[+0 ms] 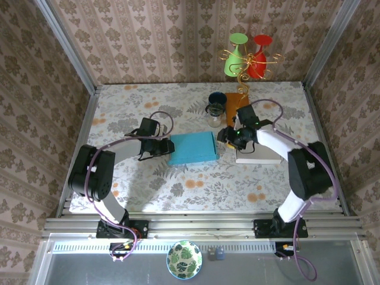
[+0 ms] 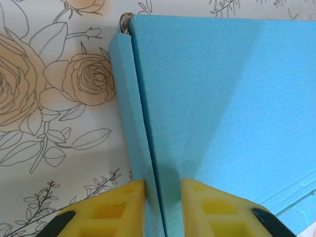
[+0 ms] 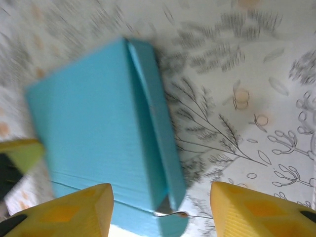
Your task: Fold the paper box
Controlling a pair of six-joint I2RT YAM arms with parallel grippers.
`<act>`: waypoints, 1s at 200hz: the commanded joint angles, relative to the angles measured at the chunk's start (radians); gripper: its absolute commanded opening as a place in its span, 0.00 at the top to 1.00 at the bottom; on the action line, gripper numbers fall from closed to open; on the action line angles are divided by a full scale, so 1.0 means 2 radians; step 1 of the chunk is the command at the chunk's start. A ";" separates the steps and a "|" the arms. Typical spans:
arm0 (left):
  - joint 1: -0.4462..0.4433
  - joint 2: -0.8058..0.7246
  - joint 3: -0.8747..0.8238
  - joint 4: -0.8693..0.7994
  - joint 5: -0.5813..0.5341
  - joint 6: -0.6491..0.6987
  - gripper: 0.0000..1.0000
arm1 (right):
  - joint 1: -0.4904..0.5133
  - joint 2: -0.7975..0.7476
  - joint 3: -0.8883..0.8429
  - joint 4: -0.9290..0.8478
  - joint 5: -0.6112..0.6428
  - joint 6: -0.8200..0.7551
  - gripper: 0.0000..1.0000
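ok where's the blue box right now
In the top view the blue paper box lies at the middle of the table: the left gripper stands part open at its left edge, the right gripper stands open at its right, and a glass stands just behind.

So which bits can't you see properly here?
1. Right wrist view: blur smears the blue box and the tablecloth flowers.
2. Left wrist view: the box runs off the right edge; the left gripper covers part of the box's left wall.
3. Top view: the right arm covers part of a white flat thing.
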 commanded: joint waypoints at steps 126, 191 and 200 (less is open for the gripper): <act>-0.003 -0.003 -0.008 -0.001 0.000 0.013 0.76 | 0.024 0.111 0.065 0.005 -0.047 -0.050 0.56; -0.007 -0.004 -0.016 0.001 0.016 0.009 0.76 | 0.037 0.099 0.037 0.000 -0.044 -0.056 0.70; -0.008 -0.007 -0.019 0.001 0.020 0.005 0.76 | 0.042 0.093 0.031 -0.004 -0.041 -0.059 0.71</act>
